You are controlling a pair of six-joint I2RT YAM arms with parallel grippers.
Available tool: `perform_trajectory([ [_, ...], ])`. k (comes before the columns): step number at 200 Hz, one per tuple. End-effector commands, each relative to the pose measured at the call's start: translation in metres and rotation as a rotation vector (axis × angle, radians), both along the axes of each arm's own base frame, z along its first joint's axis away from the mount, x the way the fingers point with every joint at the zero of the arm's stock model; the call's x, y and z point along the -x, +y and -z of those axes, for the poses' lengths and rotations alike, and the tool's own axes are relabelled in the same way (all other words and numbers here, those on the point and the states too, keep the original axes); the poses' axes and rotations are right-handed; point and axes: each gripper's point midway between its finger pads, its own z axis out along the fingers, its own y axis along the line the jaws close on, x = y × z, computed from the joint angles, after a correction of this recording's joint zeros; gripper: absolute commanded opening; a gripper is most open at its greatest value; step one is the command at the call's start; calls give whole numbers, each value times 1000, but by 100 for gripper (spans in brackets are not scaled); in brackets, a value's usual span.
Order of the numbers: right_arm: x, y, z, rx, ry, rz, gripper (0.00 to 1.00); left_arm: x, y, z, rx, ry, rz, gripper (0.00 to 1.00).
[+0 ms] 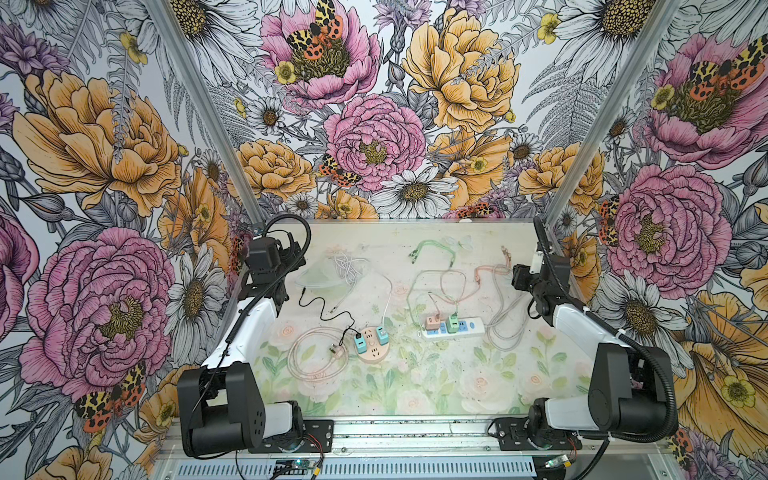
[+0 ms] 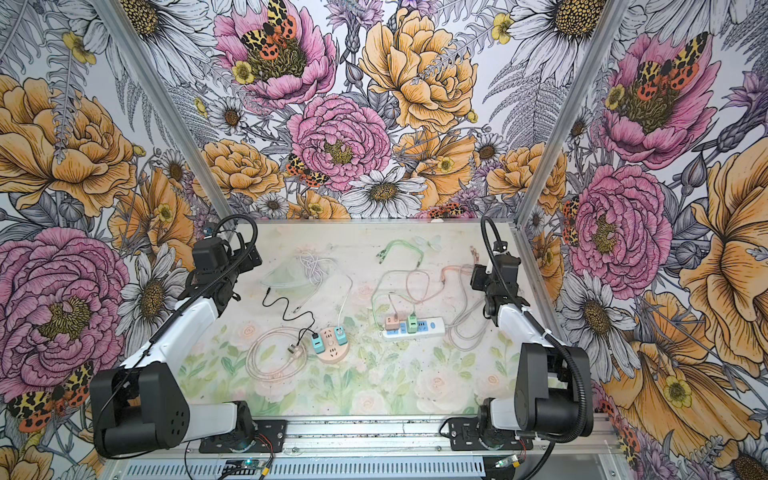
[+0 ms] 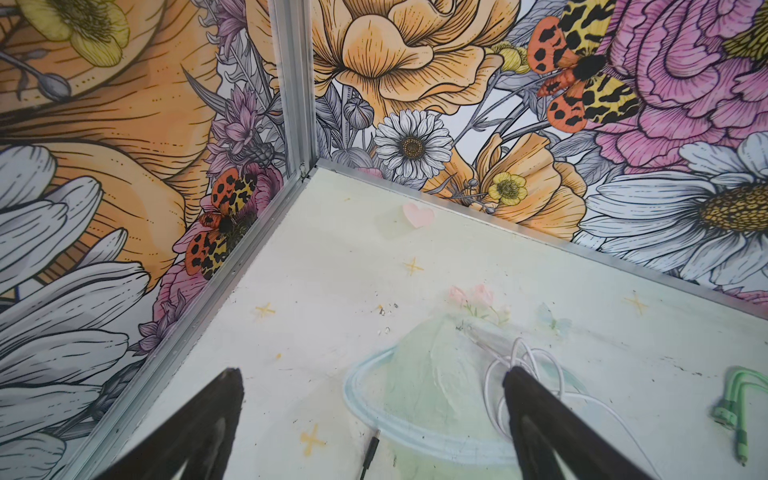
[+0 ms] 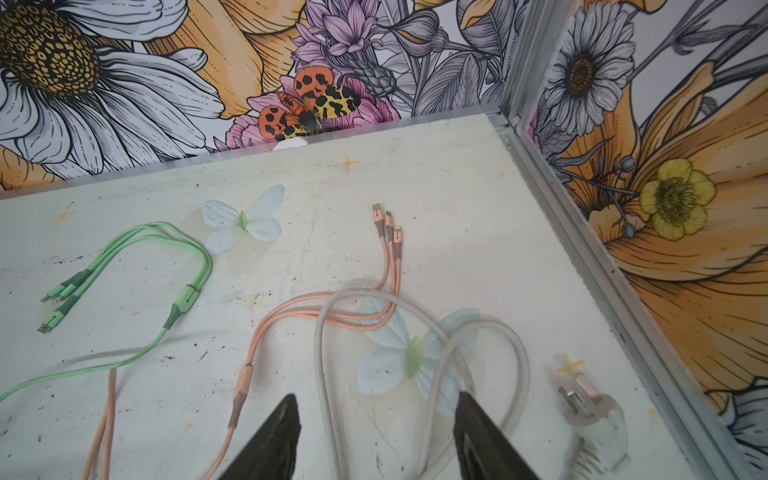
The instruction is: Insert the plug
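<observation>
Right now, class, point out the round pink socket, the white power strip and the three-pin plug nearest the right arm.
round pink socket (image 1: 372, 354): in a top view, bare front edge.
white power strip (image 1: 471, 326): in a top view, bare right end.
three-pin plug (image 4: 598, 428): in the right wrist view, pale body.

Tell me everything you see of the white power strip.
The white power strip is a long plastic bar lying flat on the table, right of centre. A pink charger and a green charger stand plugged in side by side at one end; blue markings show beside them.
</observation>
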Motion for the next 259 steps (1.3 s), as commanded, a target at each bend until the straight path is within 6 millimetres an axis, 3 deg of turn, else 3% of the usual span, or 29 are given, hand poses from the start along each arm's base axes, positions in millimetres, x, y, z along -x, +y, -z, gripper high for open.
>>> perform_trajectory([
  [1,-10,-2,-26,28,-88,-9,60,-3,3,-4,-83,-35,-23,99],
  [54,-11,-1,-22,52,-128,-27,62,0,-40,7,-275,-161,58,99],
  [71,-10,3,-22,42,-165,-45,69,4,-46,16,-284,-145,72,99],
  [105,-7,11,-26,40,-263,-82,79,16,-38,32,-250,-128,28,99],
  [153,-7,16,-22,23,-251,-110,89,35,-19,58,-175,-119,-21,99],
  [259,12,19,5,22,-240,-103,90,32,-19,67,-113,-187,7,99],
])
